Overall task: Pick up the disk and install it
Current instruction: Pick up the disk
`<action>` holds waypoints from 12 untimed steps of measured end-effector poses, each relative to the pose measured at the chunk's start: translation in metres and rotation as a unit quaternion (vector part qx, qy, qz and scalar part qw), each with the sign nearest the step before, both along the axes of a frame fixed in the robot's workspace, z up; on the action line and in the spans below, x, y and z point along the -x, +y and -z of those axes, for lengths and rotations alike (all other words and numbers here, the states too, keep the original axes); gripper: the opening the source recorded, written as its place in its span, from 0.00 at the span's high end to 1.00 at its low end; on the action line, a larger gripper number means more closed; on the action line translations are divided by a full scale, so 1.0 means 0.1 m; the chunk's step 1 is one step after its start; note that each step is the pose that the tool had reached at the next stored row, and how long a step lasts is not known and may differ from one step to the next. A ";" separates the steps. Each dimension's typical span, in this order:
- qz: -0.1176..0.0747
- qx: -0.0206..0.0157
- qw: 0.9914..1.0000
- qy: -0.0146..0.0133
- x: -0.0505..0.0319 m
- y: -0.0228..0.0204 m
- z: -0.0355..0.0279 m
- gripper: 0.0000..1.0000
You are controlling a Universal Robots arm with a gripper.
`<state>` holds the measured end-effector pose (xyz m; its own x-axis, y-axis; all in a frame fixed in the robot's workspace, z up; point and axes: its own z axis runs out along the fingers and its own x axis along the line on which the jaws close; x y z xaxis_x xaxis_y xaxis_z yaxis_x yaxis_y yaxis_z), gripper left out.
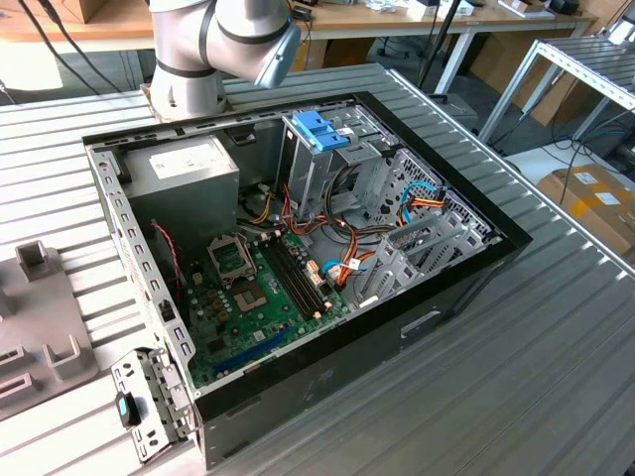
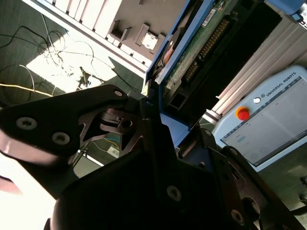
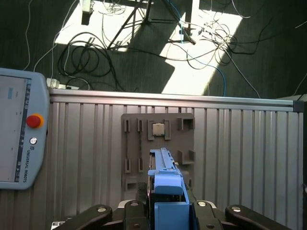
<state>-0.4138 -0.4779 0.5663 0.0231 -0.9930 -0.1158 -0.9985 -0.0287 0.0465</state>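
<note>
While the hand (image 3: 165, 213) clamps its blue-railed sides, the disk (image 3: 165, 179) hangs over the grey fixture plate (image 3: 136, 122) on the ribbed counter (image 3: 249, 143), well apart from the teach pendant (image 3: 17, 120) lying there.

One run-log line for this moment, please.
tool: shut on disk | position: over grey fixture plate | install: not yet done

Soft, even light covers the table (image 1: 556, 377) in the exterior view. In both wrist views sun patches glare white on the floor (image 3: 192, 72) beside the table; shadows there fall hard.
</note>
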 end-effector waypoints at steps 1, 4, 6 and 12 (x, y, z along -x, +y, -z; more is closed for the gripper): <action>0.000 0.000 1.000 0.000 -0.007 0.000 0.000 0.63; 0.000 0.000 1.000 0.000 -0.048 0.000 0.001 0.63; 0.000 0.000 1.000 0.000 -0.074 0.000 0.002 0.63; 0.000 0.000 1.000 0.000 -0.123 0.000 0.004 0.63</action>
<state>-0.4015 -0.4779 0.5659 0.0231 -0.9930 -0.1155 -0.9985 -0.0286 0.0466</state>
